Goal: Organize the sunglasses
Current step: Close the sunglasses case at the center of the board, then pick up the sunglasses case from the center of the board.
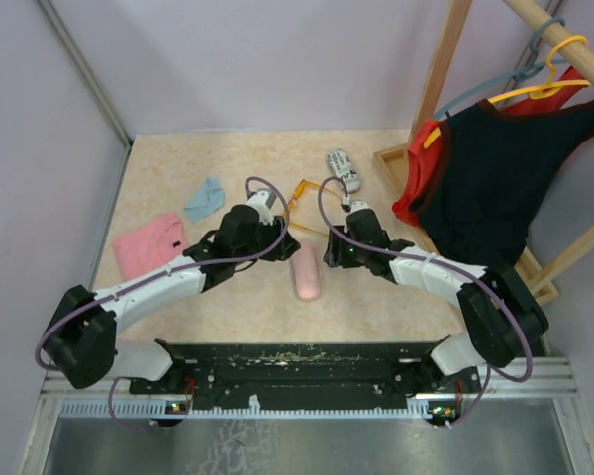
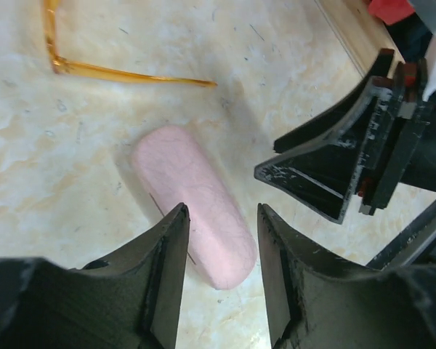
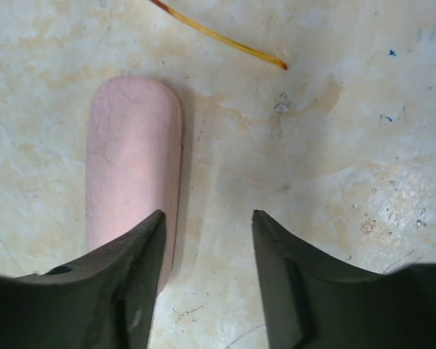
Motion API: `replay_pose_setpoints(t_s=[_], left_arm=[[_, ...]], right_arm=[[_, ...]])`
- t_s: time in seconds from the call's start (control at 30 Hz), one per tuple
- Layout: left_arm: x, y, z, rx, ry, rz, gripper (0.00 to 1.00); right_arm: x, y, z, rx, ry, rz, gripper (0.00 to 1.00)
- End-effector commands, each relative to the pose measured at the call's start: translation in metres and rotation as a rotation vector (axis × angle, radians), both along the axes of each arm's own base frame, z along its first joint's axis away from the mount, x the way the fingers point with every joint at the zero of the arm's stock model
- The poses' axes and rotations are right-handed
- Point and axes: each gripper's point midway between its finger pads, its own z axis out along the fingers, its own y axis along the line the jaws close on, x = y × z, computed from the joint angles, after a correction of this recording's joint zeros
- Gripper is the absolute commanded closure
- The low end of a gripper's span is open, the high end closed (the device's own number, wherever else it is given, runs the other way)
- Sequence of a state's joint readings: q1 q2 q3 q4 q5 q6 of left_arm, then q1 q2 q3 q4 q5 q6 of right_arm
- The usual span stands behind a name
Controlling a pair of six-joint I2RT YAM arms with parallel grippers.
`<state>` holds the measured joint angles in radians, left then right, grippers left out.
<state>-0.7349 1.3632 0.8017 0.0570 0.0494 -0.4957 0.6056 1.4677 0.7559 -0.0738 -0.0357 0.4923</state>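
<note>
Beneath both: smooth marbled table [image 1: 228,297]. Off to the left of the left gripper [image 2: 221,218]: flat pink cloth [image 1: 148,245]. Just ahead of it and the right gripper [image 3: 207,222], both moderately parted and empty: rounded, felt-textured pink case [image 2: 189,196]. Farther ahead: thin orange translucent sunglasses [image 2: 94,70].

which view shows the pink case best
The left wrist view: the pink case lies large and almost whole. In the right wrist view the right pincer hides its near end; the top view shows it whole but small.
</note>
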Motion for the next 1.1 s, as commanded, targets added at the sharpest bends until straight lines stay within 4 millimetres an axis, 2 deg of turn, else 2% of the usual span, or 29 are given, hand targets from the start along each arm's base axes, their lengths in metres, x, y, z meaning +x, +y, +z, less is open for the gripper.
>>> replay_pose_setpoints(t_s=[0.0,0.1,0.17,0.27,0.33,0.53,0.7,0.93,1.07], left_arm=[[0.006,0.029,0.014,0.049,-0.054,0.114,0.5],[0.005,0.051,0.028,0.079,-0.09,0.189,0.42],[0.003,0.067,0.036,0.102,-0.116,0.238,0.36],[-0.001,0.085,0.051,0.109,-0.165,0.281,0.29],[-0.005,0.094,0.058,0.115,-0.185,0.294,0.26],[-0.019,0.117,0.072,0.122,-0.235,0.323,0.24],[-0.03,0.124,0.074,0.108,-0.247,0.312,0.23],[-0.039,0.123,0.076,0.061,-0.249,0.283,0.22],[-0.042,0.122,0.08,0.042,-0.256,0.277,0.22]], right_arm=[[0.009,-0.003,0.03,0.039,-0.144,-0.019,0.44],[0.01,0.003,0.041,0.067,-0.168,-0.017,0.38],[0.011,0.01,0.046,0.041,-0.18,-0.027,0.31],[0.004,0.027,0.044,-0.023,-0.17,-0.026,0.16],[0.002,0.038,0.042,-0.043,-0.163,-0.032,0.12],[-0.001,0.062,0.026,-0.129,-0.111,-0.044,0.1],[-0.005,0.075,-0.003,-0.206,-0.05,-0.032,0.09],[-0.007,0.075,-0.025,-0.329,-0.026,-0.057,0.09],[-0.006,0.073,-0.023,-0.342,-0.034,-0.072,0.18]])
